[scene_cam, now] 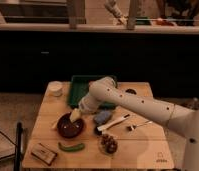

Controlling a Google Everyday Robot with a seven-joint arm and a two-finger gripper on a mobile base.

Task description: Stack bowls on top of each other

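A dark brown bowl (70,127) sits on the wooden table (138,147) at the front left. My gripper (75,115) hangs right over the bowl's far rim, at the end of the white arm (138,102) that reaches in from the right. A small white bowl or cup (55,88) stands at the table's back left corner. A bluish-grey sponge-like thing (102,117) lies just right of the gripper.
A green tray (81,89) lies at the back behind the arm. A green pepper (71,147), a small box (44,153), a dish of dark bits (109,144), a white spatula (114,122) and a fork (138,125) lie on the front half.
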